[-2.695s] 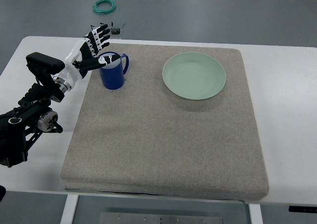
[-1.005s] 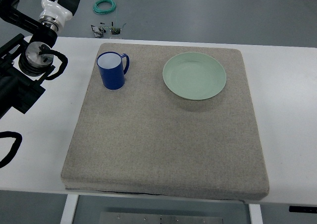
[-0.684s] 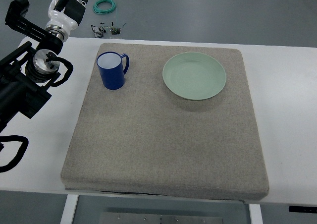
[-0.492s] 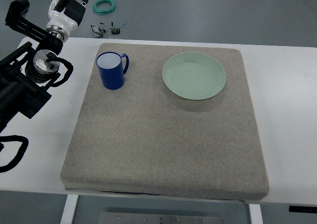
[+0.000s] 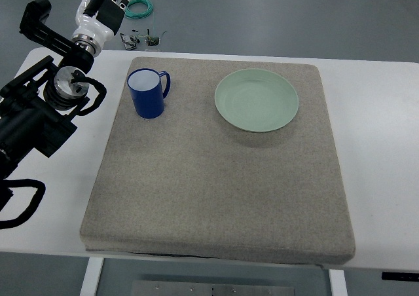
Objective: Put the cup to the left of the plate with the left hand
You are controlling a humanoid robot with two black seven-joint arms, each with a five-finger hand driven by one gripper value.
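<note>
A blue cup [image 5: 148,93] with a white inside stands upright on the grey mat [image 5: 216,178], handle to the right, left of the pale green plate [image 5: 256,100]. My left hand [image 5: 107,2] is raised at the top left, beyond the table's far edge, well away from the cup. Its fingers are spread and hold nothing. The black left arm [image 5: 39,106] runs down the left edge. The right arm does not show.
The mat lies on a white table [image 5: 376,145]. A green coil of cable [image 5: 138,8] lies on the floor at the top, and small dark parts [image 5: 143,40] sit by the table's far edge.
The left hand let go of the cup and swung up and away to the top left. In the last second it has drifted slightly right. The cup stays put.
</note>
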